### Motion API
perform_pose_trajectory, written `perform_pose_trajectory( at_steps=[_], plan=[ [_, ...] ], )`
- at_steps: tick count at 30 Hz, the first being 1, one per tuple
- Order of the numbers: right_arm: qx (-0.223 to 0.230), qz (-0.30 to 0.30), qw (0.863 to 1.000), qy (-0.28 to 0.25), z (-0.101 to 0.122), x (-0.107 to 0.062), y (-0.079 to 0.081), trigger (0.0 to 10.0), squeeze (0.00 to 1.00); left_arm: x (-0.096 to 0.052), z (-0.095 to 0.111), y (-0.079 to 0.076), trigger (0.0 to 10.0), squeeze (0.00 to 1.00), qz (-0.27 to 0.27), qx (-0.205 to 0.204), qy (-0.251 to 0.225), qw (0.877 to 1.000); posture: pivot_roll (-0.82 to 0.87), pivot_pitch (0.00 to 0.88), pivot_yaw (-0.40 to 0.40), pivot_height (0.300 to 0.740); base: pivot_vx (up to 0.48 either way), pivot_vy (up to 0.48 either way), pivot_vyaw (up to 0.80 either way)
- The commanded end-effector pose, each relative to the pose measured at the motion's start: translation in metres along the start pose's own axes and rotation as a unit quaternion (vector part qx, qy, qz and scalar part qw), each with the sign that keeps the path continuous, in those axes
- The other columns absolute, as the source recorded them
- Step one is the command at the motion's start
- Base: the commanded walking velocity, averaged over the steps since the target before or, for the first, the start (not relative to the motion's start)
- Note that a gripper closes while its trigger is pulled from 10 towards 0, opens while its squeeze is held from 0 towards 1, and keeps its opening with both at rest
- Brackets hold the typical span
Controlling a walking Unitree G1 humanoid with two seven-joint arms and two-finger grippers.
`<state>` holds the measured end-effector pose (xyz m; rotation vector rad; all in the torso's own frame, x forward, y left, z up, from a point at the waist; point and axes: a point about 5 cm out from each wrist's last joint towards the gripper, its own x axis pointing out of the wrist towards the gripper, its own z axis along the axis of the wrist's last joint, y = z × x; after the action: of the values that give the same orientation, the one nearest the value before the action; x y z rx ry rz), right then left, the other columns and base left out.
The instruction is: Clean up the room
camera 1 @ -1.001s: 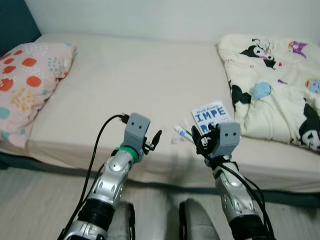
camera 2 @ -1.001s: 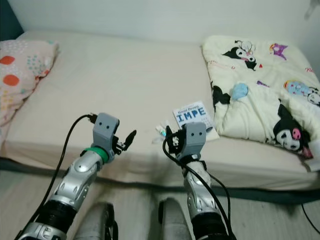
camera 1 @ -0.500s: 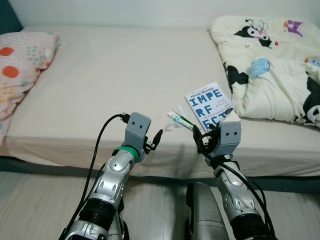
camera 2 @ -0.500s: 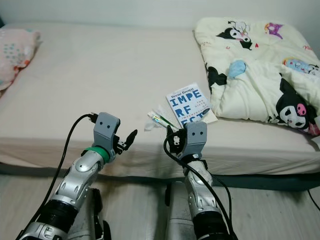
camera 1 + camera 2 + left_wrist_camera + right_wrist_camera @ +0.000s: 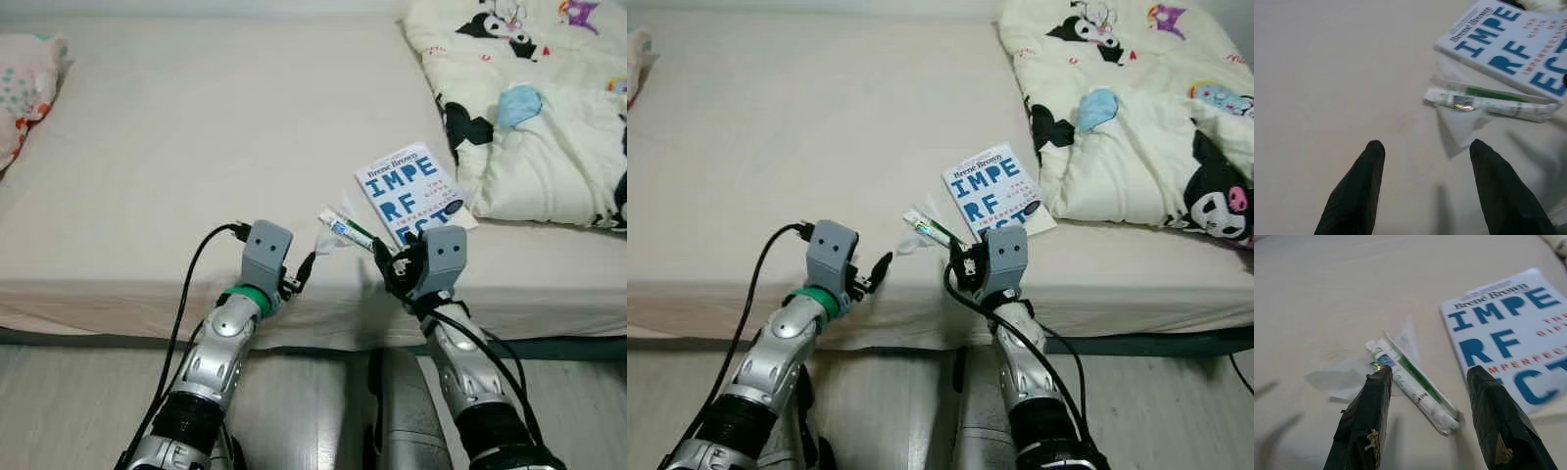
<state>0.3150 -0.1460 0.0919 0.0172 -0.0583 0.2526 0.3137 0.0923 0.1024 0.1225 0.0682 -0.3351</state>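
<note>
Both pincers, open as before, hover nearer the wrapper (image 5: 345,229) and book (image 5: 409,189).

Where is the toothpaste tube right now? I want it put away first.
The toothpaste tube lies on the bed near its front edge, beside the blue-lettered book on the book's left, just ahead of both grippers.

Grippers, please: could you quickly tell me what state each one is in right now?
Left gripper: open, holding nothing, above the bed sheet.
Right gripper: open, holding nothing, over the wrapped packet.
</note>
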Motion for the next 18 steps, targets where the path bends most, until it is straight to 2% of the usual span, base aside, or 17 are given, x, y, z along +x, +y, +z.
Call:
perform_pose_trajectory(
  at_steps=[1, 2, 4, 5, 8, 9, 12, 15, 18],
  plan=[
    [-0.007, 0.014, 1.000, 0.011, -0.004, 0.001, 0.001, 10.0, 0.00, -0.005, 0.001, 0.003, 10.0, 0.00, 0.016, 0.002, -0.006, 1.000, -0.01, 0.058, 0.036, 0.506, 0.000, 0.000, 0.00],
    [-0.009, 0.018, 1.000, 0.013, -0.003, 0.005, -0.001, 10.0, 0.00, -0.006, 0.008, 0.007, 10.0, 0.00, 0.030, 0.004, -0.022, 0.999, 0.00, 0.070, 0.038, 0.506, 0.000, 0.000, 0.00],
    [-0.009, 0.018, 1.000, 0.013, -0.003, 0.005, -0.001, 10.0, 0.00, -0.006, 0.008, 0.007, 10.0, 0.00, 0.030, 0.004, -0.022, 0.999, 0.00, 0.070, 0.038, 0.506, 0.000, 0.000, 0.00],
    [-0.010, 0.023, 0.999, 0.021, 0.000, 0.015, -0.005, 10.0, 0.00, -0.011, 0.024, 0.015, 10.0, 0.00, 0.052, 0.011, -0.055, 0.997, 0.03, 0.100, 0.043, 0.506, 0.000, 0.000, 0.00],
    [-0.008, 0.025, 0.999, 0.025, 0.001, 0.020, -0.006, 10.0, 0.00, -0.014, 0.031, 0.018, 10.0, 0.00, 0.059, 0.015, -0.067, 0.996, 0.03, 0.100, 0.043, 0.506, 0.000, 0.000, 0.00],
    [-0.007, 0.021, 0.999, 0.034, 0.001, 0.025, -0.008, 10.0, 1.00, -0.015, 0.036, 0.020, 10.0, 0.00, 0.062, 0.016, -0.071, 0.995, 0.05, 0.118, 0.042, 0.506, 0.000, 0.000, 0.00],
    [-0.007, 0.021, 0.999, 0.034, 0.001, 0.025, -0.008, 10.0, 1.00, -0.015, 0.036, 0.020, 10.0, 0.00, 0.062, 0.016, -0.071, 0.995, 0.05, 0.118, 0.042, 0.506, 0.000, 0.000, 0.00],
    [-0.004, 0.030, 0.998, 0.056, 0.007, 0.040, -0.011, 10.0, 1.00, -0.022, 0.047, 0.025, 10.0, 0.00, 0.072, 0.017, -0.082, 0.994, 0.09, 0.152, 0.040, 0.506, 0.000, 0.000, 0.00],
    [0.000, 0.069, 0.996, 0.063, 0.015, 0.049, -0.006, 10.0, 1.00, -0.030, 0.049, 0.024, 10.0, 0.00, 0.076, 0.017, -0.081, 0.994, 0.11, 0.174, 0.036, 0.506, 0.000, 0.000, 0.00]
  ],
)
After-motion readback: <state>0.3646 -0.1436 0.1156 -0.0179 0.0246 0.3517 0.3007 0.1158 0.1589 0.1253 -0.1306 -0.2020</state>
